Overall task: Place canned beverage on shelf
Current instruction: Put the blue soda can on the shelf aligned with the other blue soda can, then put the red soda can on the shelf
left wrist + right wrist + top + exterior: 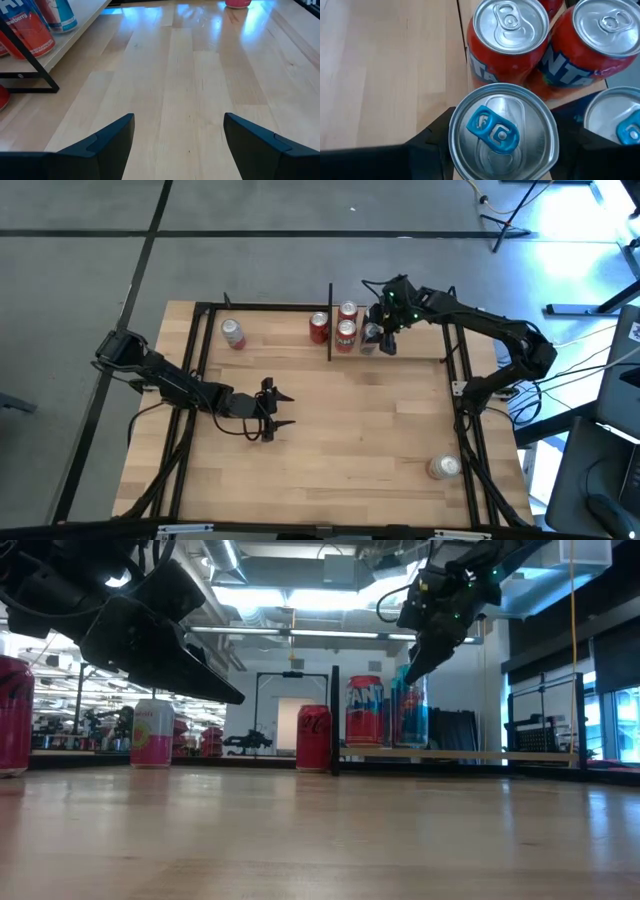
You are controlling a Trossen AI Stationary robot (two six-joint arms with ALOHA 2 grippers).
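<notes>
The shelf point(420, 348) is a pale board in a black frame at the table's far side. Two orange cans point(507, 45) point(600, 45) stand on it. My right gripper point(502, 137) is above the shelf, shut on a silver can with a blue tab point(502, 130), just to the right of the orange cans. In the low view this blue-sided can point(410, 710) has its base at board level; whether it rests there I cannot tell. Another blue-tab can point(620, 120) is beside it. My left gripper point(280, 411) hovers open over the table's middle left. My right gripper pinches the blue-tab can between its two fingers, one on each side of the wall just under the top rim point(454, 137). The fingers slant down from above. The can stays upright, its top facing up.
A red can point(319, 328) stands on the table just left of the shelf's black upright point(330, 320). A pink can point(232, 333) stands at the far left, and another can point(443, 467) near the right front. Bare tabletop lies ahead of my left gripper point(178, 125).
</notes>
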